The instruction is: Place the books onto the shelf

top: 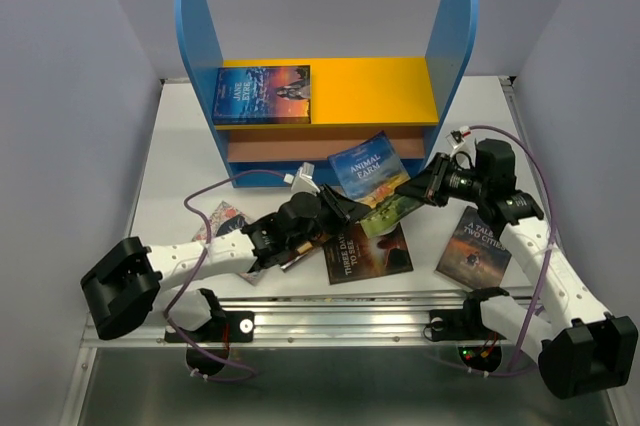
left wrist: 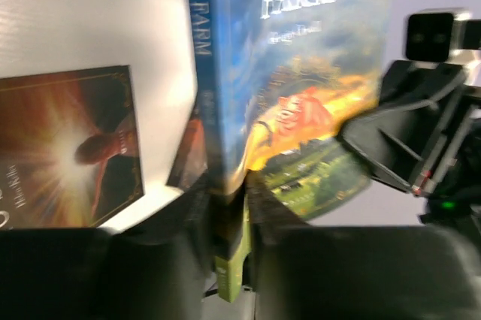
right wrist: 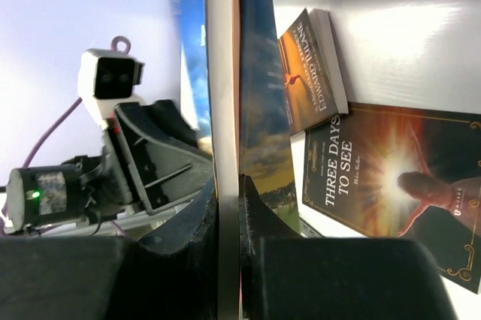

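Left tool [left wrist: 229, 209] and right tool [right wrist: 228, 201] both clamp Animal Farm [top: 366, 172]. Thin paperback, likely floppy: grip near spine. Shelf [top: 385, 88] at 12 o'clock.

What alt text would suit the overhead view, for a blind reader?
The left gripper and the right gripper are both shut on one Animal Farm book, held between them before a blue and yellow shelf. Jane Eyre lies on the shelf's yellow board; other books lie flat on the table.
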Controlling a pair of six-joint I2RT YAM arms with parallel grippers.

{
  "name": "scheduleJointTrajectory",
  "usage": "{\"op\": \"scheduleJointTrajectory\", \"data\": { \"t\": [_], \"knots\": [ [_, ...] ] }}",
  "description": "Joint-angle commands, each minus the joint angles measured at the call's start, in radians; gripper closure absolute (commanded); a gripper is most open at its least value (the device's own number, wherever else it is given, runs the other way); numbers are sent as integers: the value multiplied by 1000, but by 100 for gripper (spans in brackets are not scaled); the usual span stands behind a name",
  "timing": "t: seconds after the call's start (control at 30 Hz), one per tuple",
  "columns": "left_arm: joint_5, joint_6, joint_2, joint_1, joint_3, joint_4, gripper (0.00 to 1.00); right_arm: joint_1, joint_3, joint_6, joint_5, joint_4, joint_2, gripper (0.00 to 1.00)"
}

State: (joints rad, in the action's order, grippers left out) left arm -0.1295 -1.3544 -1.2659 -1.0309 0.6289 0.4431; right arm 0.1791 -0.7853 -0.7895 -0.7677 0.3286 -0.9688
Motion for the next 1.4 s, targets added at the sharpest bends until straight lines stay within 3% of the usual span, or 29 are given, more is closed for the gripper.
{"op": "scheduleJointTrajectory", "data": {
  "t": [0.0,0.03,0.07,0.1,0.13,0.17,0.2,0.3,0.43,0.73,0.93,1.2,1.37],
  "knots": [
    [-4,38,52,-8,6,114,94,11,-45,-39,-110,-100,19,99],
    [-9,38,60,-8,5,112,100,11,-43,-33,-93,-99,19,98],
    [-15,38,69,-8,-1,112,100,11,-40,-28,-79,-96,24,90],
    [-24,43,79,-9,-5,112,100,11,-40,-7,-62,-79,27,76],
    [-28,46,97,-8,-8,109,100,11,-42,12,-48,-66,28,51],
    [-39,50,109,-8,-15,106,100,11,-60,57,3,-13,27,40],
    [-48,52,132,-8,-20,103,100,11,-75,84,75,22,25,20],
    [-79,67,184,-8,-34,91,100,11,-146,180,229,162,28,0],
    [-114,118,252,-9,-34,79,100,11,-196,226,471,250,67,0],
    [-96,325,376,-20,103,-26,100,11,-229,302,626,285,165,0],
    [-81,498,381,-32,265,-79,100,11,-227,331,650,286,182,0],
    [-340,658,254,-21,524,-132,100,11,-226,360,619,279,156,0],
    [-372,673,159,77,632,-130,100,11,-235,368,605,273,136,0]
  ]
}}
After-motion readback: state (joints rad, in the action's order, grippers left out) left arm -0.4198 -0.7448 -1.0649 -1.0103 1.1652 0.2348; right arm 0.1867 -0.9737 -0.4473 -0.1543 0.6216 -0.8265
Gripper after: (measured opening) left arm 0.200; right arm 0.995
